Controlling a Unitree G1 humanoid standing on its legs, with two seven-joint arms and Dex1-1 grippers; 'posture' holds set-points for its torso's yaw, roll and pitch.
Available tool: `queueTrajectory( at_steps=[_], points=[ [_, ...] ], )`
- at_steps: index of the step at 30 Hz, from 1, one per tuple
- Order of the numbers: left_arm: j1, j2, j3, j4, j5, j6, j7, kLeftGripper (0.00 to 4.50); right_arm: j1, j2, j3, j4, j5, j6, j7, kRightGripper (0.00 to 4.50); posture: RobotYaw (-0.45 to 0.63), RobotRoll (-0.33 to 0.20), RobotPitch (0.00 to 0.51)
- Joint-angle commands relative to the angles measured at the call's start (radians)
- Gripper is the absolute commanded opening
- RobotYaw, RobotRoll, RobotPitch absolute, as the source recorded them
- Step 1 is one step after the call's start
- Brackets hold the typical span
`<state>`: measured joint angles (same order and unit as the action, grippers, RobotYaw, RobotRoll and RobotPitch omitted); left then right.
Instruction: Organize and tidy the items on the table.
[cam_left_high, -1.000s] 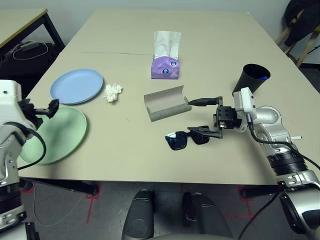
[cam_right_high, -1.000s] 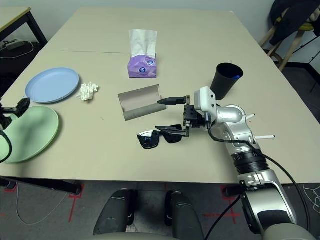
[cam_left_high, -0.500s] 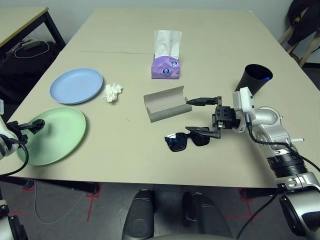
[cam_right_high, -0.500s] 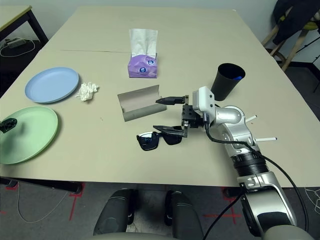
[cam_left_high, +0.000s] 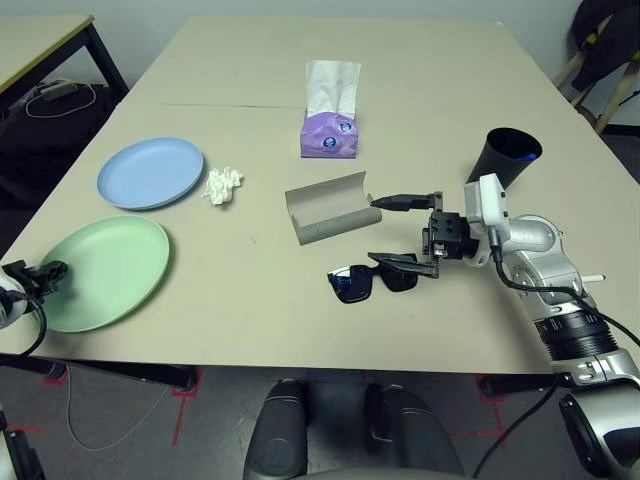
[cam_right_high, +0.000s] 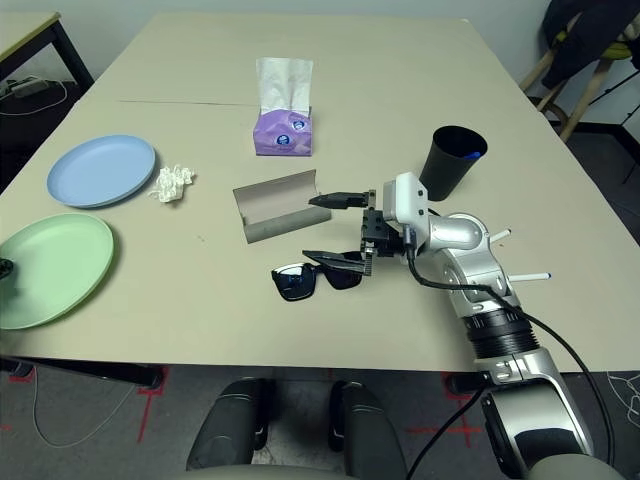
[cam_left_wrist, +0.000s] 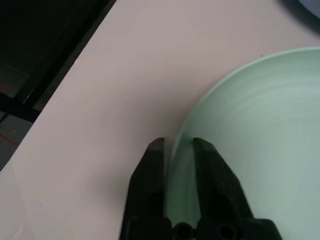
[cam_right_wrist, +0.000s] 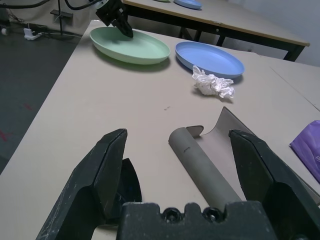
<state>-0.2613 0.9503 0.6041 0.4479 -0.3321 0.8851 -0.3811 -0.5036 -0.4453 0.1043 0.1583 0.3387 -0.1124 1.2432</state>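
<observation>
Pincer of the left arm is closing on the near-left rim of the pale-green plate at the counter's left edge. Just beyond it lies the pale-blue plate, with the tissue wad beside it. Right pincer is spread wide between the grey glasses case and black sunglasses, holding nothing.

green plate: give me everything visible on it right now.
The pale-green plate is round and shallow, with a smooth matte surface and a raised rim. It looks like plastic. It lies flat and empty at the near left corner of the beige table, just in front of the pale-blue plate and not touching it. The left gripper has its two black fingers closing on the rim at the plate's outer edge, one finger inside and one outside.
</observation>
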Motion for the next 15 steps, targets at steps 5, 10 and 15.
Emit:
queueTrajectory(
  at_steps=[5, 10, 15],
  points=[
    [0.082, 0.007, 0.07, -0.049, -0.035, 0.052, -0.032, 0.03, 0.004, -0.001, 0.01, -0.002, -0.007, -0.005, -0.005, 4.5, 0.2, 0.0, 0.118],
    [0.184, 0.02, 0.156, -0.115, -0.088, 0.108, -0.099, 0.03, 0.003, -0.003, 0.006, 0.007, -0.009, -0.008, -0.008, 4.5, 0.2, 0.0, 0.118],
    [0.27, 0.031, 0.247, -0.207, -0.159, 0.168, -0.179, 0.03, 0.006, -0.005, 0.007, 0.002, -0.009, -0.005, -0.01, 4.5, 0.2, 0.0, 0.118]
  ],
)
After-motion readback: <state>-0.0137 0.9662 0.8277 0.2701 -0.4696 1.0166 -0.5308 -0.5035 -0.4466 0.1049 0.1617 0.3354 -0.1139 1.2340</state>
